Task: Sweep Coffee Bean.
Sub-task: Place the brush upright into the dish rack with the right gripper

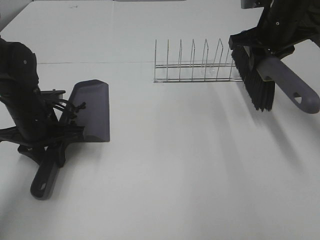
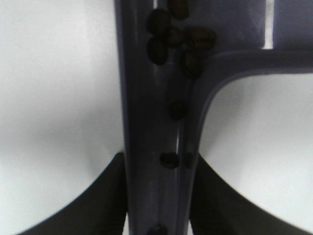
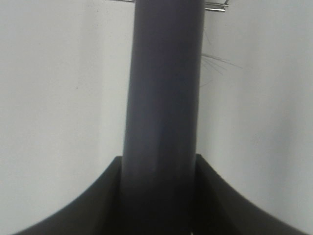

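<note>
The grey-purple dustpan rests on the white table at the left, and my left gripper is shut on its handle. In the left wrist view several dark coffee beans lie in the pan's channel, clustered near where the handle meets the pan, with a few strung along the handle. No beans show on the table in the high view. At the upper right my right gripper is shut on the brush handle. The brush hangs above the table with its black bristles pointing down.
A wire dish rack stands at the back centre, just left of the brush bristles. Its edge also shows in the right wrist view as the wire rack. White table stretches between the two arms.
</note>
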### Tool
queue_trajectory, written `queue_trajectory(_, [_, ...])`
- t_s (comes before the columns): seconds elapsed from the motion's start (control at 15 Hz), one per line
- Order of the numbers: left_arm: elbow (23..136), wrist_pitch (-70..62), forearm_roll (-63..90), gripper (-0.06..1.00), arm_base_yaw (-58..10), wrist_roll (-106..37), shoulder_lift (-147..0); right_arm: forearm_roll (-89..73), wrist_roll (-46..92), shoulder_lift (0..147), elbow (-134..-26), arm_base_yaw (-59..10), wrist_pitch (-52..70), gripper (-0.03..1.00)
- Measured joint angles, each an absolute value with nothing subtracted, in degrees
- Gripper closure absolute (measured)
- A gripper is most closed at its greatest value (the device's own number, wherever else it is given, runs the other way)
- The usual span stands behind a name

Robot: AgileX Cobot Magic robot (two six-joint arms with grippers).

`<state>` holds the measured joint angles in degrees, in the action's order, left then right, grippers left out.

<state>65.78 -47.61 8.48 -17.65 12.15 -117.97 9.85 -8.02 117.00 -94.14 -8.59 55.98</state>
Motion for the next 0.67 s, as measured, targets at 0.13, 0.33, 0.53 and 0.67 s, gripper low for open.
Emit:
queue_trajectory(0.13, [65.8, -47.5, 8.5, 0.63, -17.6, 12.1, -118.0, 10.8, -8.0, 119.3, -94.7, -8.6, 56.7, 0.68])
queue_trajectory(0.33, [65.8, -47.4, 8.5, 0.63, -17.6, 12.1, -118.0, 11.4, -8.5, 123.0, -94.7, -8.6, 57.4, 0.68])
queue_trajectory(0.53, [65.8, -47.4, 8.7, 0.63, -17.6, 12.1, -118.0, 12.4, -8.5, 124.4, -94.7, -8.6, 55.2, 0.68])
queue_trajectory(0.67, [65.8, -47.3, 8.7, 0.63, -17.6, 12.1, -118.0, 13.1, -8.8, 125.3, -94.7, -8.6, 52.3, 0.68])
